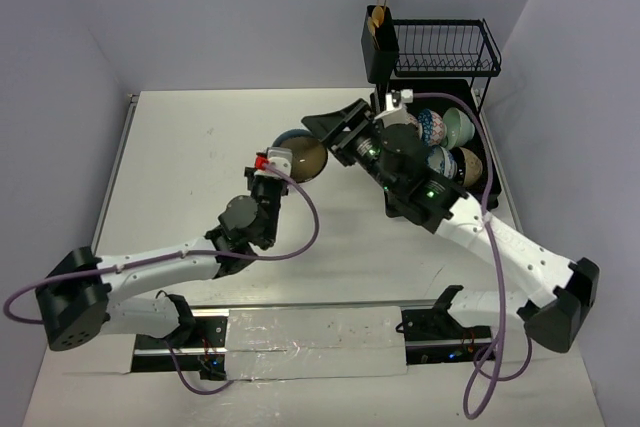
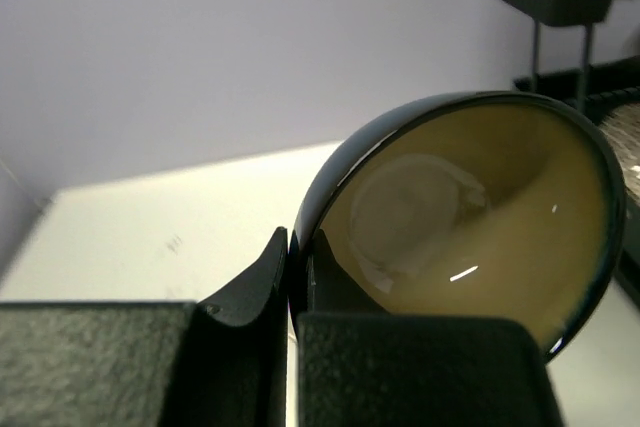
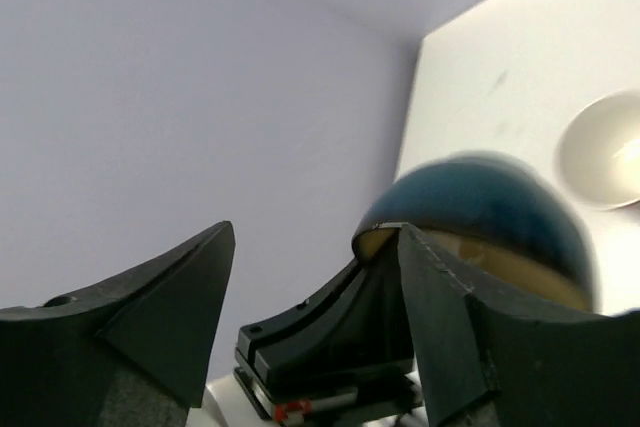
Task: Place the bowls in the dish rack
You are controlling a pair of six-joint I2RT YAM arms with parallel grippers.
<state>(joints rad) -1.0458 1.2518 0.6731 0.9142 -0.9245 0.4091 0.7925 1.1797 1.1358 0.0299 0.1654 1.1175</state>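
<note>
My left gripper (image 1: 277, 161) is shut on the rim of the tan, dark-rimmed bowl (image 1: 304, 156) and holds it tilted above the middle of the table. The left wrist view shows the tan inside (image 2: 470, 217) with the rim pinched between the left gripper's (image 2: 298, 250) fingers. My right gripper (image 1: 336, 128) is open, right beside the bowl on its rack side. In the right wrist view the bowl's dark blue outside (image 3: 480, 202) sits by one finger (image 3: 440, 307); I cannot tell if they touch. The dish rack (image 1: 487, 179) holds a blue patterned bowl (image 1: 432, 127), a mint green bowl (image 1: 457, 127) and a brown-white patterned bowl (image 1: 466, 166).
A black cutlery holder (image 1: 380, 45) with gold forks hangs on the rack's upper wire tier (image 1: 445, 49) at the back right. A pale round shape (image 3: 600, 147) shows on the table in the right wrist view; I cannot tell what it is.
</note>
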